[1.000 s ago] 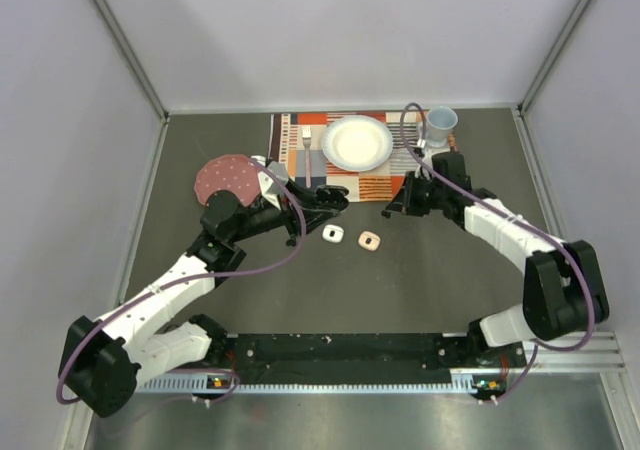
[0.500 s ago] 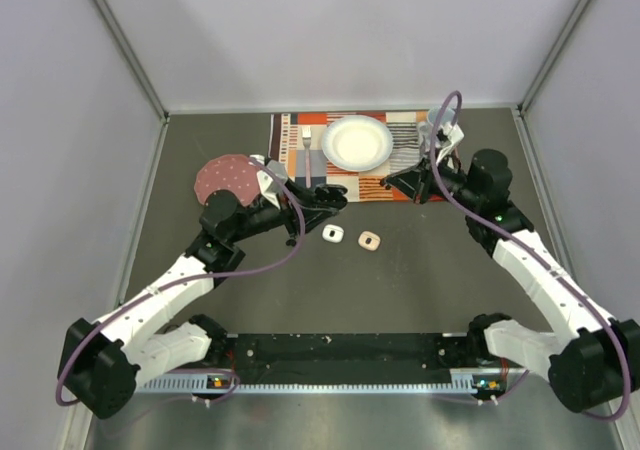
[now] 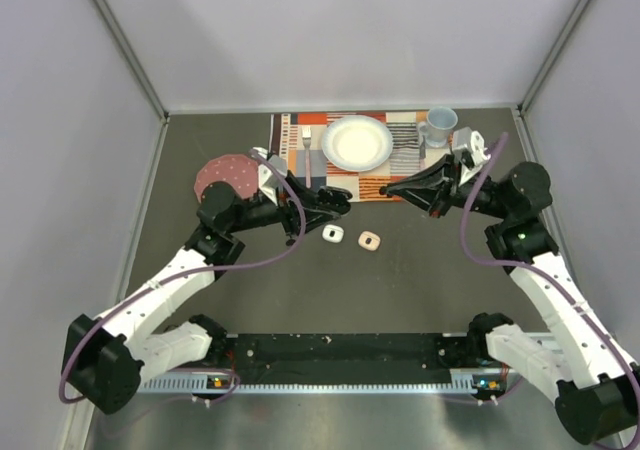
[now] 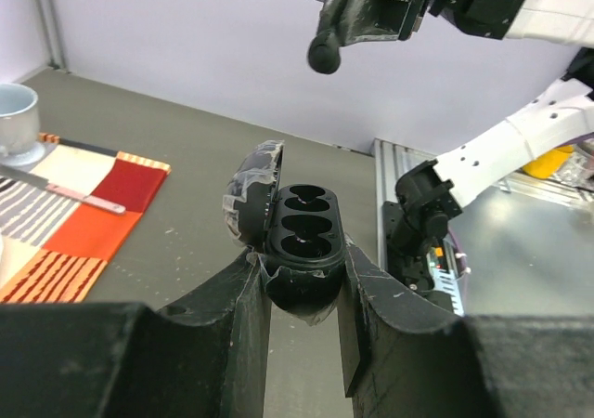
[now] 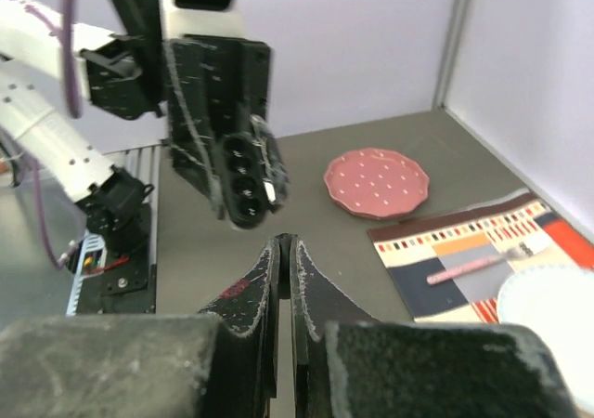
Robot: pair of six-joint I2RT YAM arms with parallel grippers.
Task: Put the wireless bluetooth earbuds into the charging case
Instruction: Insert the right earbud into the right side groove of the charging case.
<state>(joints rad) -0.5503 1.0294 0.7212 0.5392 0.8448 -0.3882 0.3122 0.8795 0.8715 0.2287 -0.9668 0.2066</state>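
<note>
Gripping open black case (image 4: 302,237) with left tool (image 4: 303,267), centre frame. Right tool (image 5: 285,247) pinched narrow, cannot tell whether holding anything. Below on counter (image 3: 420,290): white case (image 3: 332,233), pink case (image 3: 369,240).

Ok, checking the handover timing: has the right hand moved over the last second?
Yes. The right hand has shifted up the view, from over the dark table to over the placemat's near edge.

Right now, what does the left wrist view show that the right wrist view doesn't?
Only left wrist: the mug, and the right claw overhead, seen from outside. Only right wrist: the pink dotted plate and the white plate, a large part of it. Both: the open black charging case, gripped by the left claw, and the striped placemat.
</note>
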